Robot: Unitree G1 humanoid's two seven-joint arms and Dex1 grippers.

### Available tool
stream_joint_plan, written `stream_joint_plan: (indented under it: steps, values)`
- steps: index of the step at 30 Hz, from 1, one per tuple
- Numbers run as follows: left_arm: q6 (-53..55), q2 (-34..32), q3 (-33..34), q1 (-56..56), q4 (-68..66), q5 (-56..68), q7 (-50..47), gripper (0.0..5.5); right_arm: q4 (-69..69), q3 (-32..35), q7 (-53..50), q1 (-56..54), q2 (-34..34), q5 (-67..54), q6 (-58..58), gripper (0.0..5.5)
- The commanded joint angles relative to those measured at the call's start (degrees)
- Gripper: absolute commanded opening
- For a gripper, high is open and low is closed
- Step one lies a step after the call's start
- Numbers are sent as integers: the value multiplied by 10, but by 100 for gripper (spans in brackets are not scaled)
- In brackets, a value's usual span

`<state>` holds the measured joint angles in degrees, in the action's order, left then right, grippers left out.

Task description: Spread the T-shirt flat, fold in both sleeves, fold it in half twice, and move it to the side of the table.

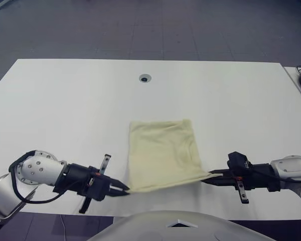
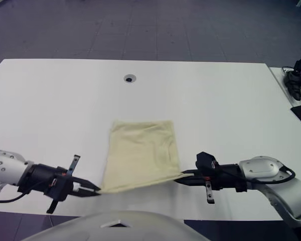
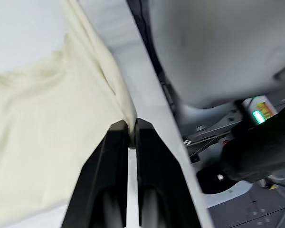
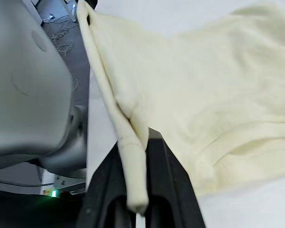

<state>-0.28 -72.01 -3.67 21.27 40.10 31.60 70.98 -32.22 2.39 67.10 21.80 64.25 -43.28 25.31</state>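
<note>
T-shirt (image 1: 163,153) fold, step in hand: judged to be a half-fold.

1. Check both grips. Your left gripper (image 1: 125,191) is closed narrow on the near-left corner, at 7 o'clock of the cloth. Your right gripper (image 1: 209,176) is clamped on the near-right corner, at 4 o'clock, with a rolled hem between its fingers.
2. Raise both corners together, at equal height, with the near edge taut between them.
3. Carry that edge toward 12 o'clock and lay it on the far edge. Release only once the corners line up.

The cloth lies as a folded panel on the near middle of the table (image 1: 65,100), at 6 o'clock from the cable hole (image 1: 145,78). Its long axis appears to run from 6 to 12 o'clock, skewed slightly. You cannot tell which end is the collar.
</note>
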Motion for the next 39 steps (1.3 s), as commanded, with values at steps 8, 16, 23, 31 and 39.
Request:
stream_joint_plan:
  steps: [8, 16, 23, 31, 39]
  values:
    - [93, -23, 91, -6, -17, 75, 98, 4, -26, 31, 64, -57, 16, -83, 89, 0]
    - [196, 128, -108, -346, -253, 4, 166, 4, 214, -143, 73, -323, -106, 47, 111, 0]
    - [162, 264, -186, -484, -512, -105, 195, 4, 483, -203, 125, -487, -224, 142, 85, 0]
    - [144, 255, -177, -505, -570, -90, 215, 4, 577, -197, 169, -543, -283, 185, 53, 0]
    - [272, 69, -107, -398, -333, 141, 215, 4, 497, -162, 205, -539, -285, 145, 110, 0]
